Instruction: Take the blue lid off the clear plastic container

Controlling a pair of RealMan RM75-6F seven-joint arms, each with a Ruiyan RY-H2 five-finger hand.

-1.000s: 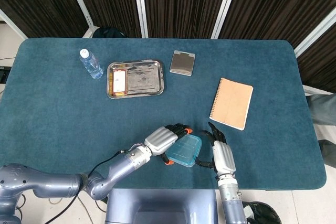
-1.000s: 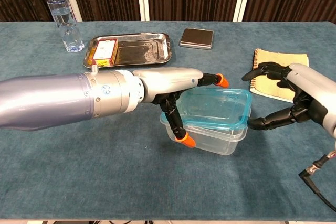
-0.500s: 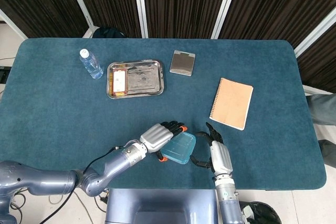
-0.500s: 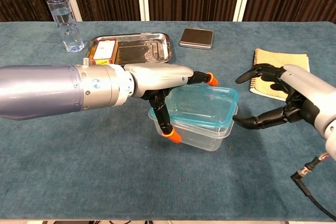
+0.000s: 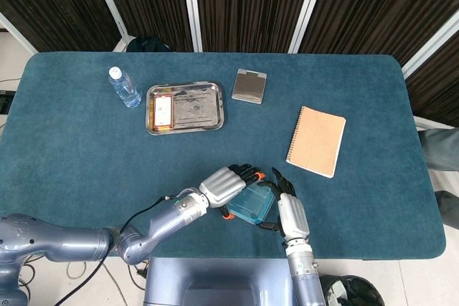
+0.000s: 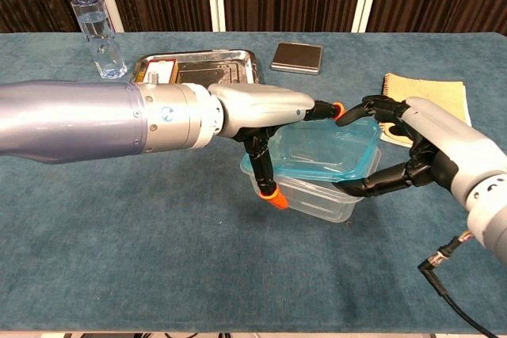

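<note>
While the left hand grasps the clear plastic container, the right hand grips its blue lid.

We see a water bottle upright far left on the teal table, a steel tray beside it holding a small box, a grey case, and a tan spiral notebook right.

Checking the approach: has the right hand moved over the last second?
Yes. The right hand moved left, away from the notebook, and now reaches the blue lid of the container the left hand holds.
</note>
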